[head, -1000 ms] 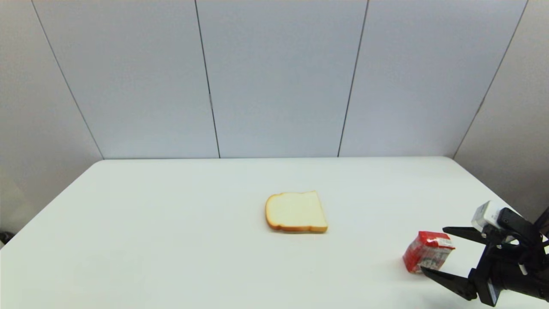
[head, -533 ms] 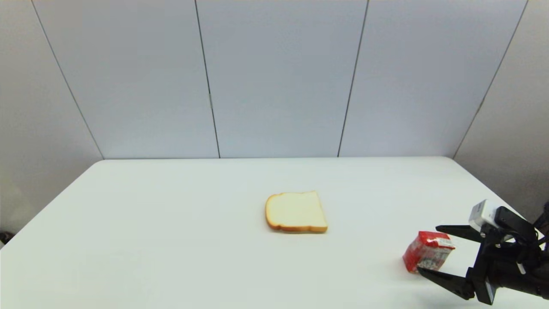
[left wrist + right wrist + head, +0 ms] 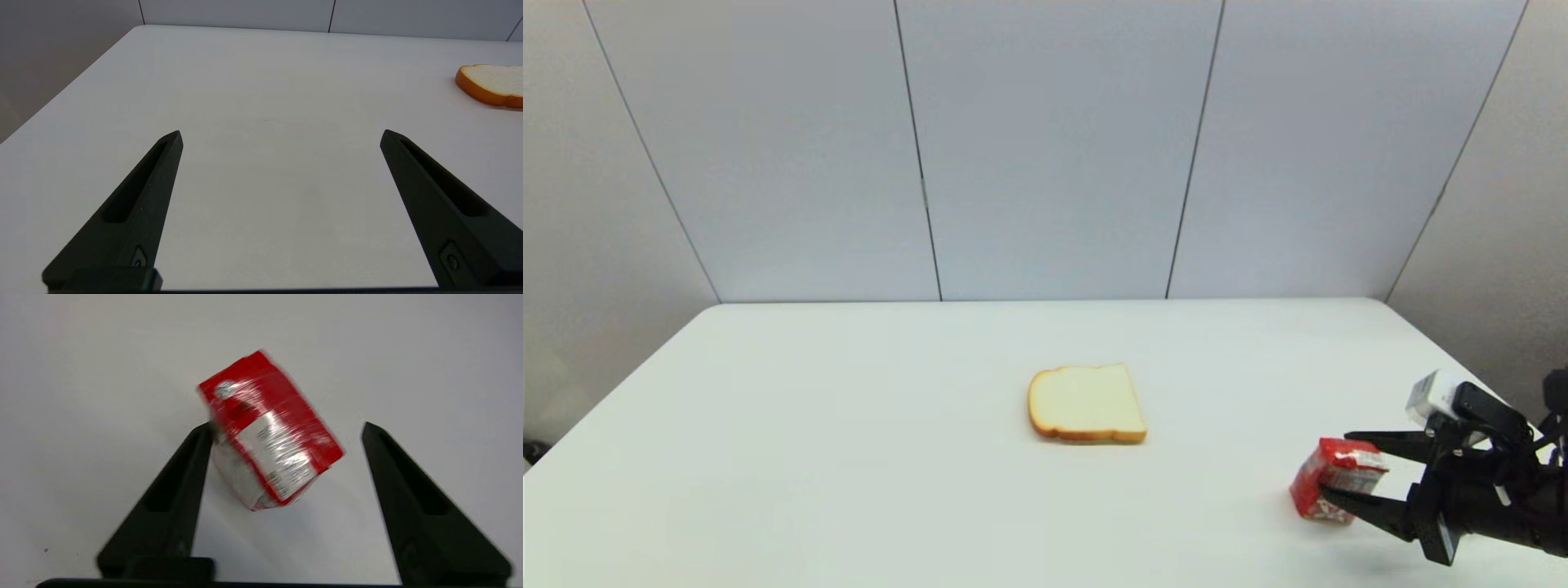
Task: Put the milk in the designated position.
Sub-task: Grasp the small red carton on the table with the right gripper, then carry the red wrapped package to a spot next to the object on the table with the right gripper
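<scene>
R claw [image 3: 1347,465] spread round 1 milk [image 3: 1335,478]; 1 bread slice [image 3: 1086,403].

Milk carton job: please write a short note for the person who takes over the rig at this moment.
Right gripper: open, fingers on either side of the small red box-shaped milk carton; in the right wrist view one finger seems to touch it, the other stands apart. No grasp yet.
Left gripper: open, holding nothing, over bare table, out of the head view.
The carton stands on the white table near its right edge, right of the flat pale bread slice with tan crust.
Done: approach to the carton.
Left: close, lift, carry to the designated bare patch, which has no marking, and release.
</scene>
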Tool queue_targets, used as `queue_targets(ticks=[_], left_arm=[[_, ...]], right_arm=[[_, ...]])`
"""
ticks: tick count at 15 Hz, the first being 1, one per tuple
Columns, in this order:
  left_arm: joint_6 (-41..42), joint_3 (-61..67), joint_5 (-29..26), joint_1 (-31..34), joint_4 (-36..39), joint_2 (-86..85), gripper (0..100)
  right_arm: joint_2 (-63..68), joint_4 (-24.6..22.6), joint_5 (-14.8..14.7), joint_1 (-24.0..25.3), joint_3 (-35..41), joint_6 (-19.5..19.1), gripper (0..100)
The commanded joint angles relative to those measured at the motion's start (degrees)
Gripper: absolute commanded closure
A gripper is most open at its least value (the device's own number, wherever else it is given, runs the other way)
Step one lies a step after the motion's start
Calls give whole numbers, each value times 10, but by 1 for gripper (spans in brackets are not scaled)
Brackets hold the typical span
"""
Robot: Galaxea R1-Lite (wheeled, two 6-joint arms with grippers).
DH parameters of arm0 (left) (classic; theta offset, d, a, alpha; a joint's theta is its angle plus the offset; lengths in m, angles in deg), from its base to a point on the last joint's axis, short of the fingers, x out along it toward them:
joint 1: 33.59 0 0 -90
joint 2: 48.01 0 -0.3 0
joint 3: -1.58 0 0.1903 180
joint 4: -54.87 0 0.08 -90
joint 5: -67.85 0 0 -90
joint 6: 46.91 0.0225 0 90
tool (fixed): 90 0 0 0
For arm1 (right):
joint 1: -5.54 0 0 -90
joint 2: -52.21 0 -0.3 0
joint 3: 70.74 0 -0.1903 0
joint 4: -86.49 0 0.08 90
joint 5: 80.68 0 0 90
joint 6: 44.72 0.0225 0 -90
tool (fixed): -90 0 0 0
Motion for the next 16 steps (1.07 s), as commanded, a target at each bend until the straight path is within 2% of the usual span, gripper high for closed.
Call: queue_targets(ticks=[1, 10, 12, 16], left_arm=[[-1, 1, 0, 0, 0, 0, 0], [-1, 1, 0, 0, 0, 0, 0], [-1, 1, 0, 0, 0, 0, 0], [-1, 1, 0, 0, 0, 0, 0]], right_arm=[[0, -2, 2, -5, 15, -3, 100], [-33, -10, 2, -5, 11, -5, 100], [-41, -33, 1, -5, -2, -1, 100], [-52, 8, 1, -5, -113, 37, 100]])
